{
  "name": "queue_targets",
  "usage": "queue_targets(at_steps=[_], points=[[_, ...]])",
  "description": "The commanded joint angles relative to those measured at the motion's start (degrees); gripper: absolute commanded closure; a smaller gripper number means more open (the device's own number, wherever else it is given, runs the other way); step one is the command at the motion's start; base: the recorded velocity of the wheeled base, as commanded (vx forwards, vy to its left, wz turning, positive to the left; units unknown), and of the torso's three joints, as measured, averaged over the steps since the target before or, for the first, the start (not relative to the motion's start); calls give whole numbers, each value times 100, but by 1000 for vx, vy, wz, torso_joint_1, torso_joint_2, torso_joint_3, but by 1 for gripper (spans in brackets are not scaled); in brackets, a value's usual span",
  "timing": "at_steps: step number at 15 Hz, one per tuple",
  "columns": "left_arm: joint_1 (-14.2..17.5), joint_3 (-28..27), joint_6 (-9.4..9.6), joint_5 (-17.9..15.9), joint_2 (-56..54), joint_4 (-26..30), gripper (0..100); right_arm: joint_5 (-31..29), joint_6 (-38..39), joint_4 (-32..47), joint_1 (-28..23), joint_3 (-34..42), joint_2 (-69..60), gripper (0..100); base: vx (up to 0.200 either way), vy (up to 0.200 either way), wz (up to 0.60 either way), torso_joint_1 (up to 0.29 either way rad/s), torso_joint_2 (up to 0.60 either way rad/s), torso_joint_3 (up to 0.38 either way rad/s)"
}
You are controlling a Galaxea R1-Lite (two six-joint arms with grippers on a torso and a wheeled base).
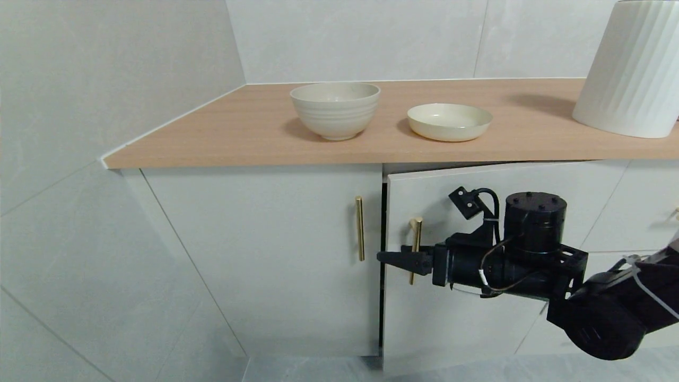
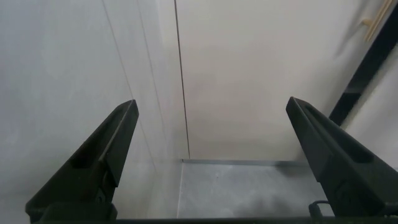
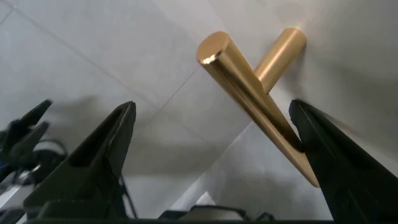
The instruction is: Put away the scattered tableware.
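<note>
The right claw (image 3: 211,112), spread wide and holding nothing, straddles the gold handle (image 3: 255,106) of the ajar cupboard door (image 1: 477,313): best close squarely, then pull gently.

The head camera looks forward and down at the surface (image 1: 238,132) and cabinet doors (image 1: 265,254). The right wrist camera sits close against a gold door handle (image 3: 255,99) (image 1: 417,229), also in the head view. The left wrist camera faces a cabinet door (image 2: 261,81) near the floor (image 2: 236,186).

Three pieces, counted
One deep cream ribbed bowl (image 1: 335,109), one shallow cream dish (image 1: 449,121), one tall white fluted container (image 1: 631,69).
</note>
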Motion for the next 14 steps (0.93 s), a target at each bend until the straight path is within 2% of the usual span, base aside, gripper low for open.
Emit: queue_targets(at_steps=[1,5,8,10,11,12,14], points=[[6,0,-2,10,2,-1,0,38,4,-29,10,255,-363,0,0,0,0,0,0,0],[6,0,-2,10,2,-1,0,513,-5,-20,107,1020,-1066,0,0,0,0,0,0,0],[6,0,-2,1,2,-1,0,627,-5,-20,151,1494,-1453,0,0,0,0,0,0,0],[6,0,104,1,2,-1,0,662,-5,-20,151,1749,-1567,0,0,0,0,0,0,0],[-3,0,69,1,2,-10,0,662,-14,-20,151,1881,-1637,0,0,0,0,0,0,0],[6,-62,77,10,2,-107,0,662,-23,-20,151,1978,-1716,0,0,0,0,0,0,0],[-3,-615,95,-122,20,-125,0,671,-23,-20,151,2109,-1830,0,0,0,0,0,0,0]])
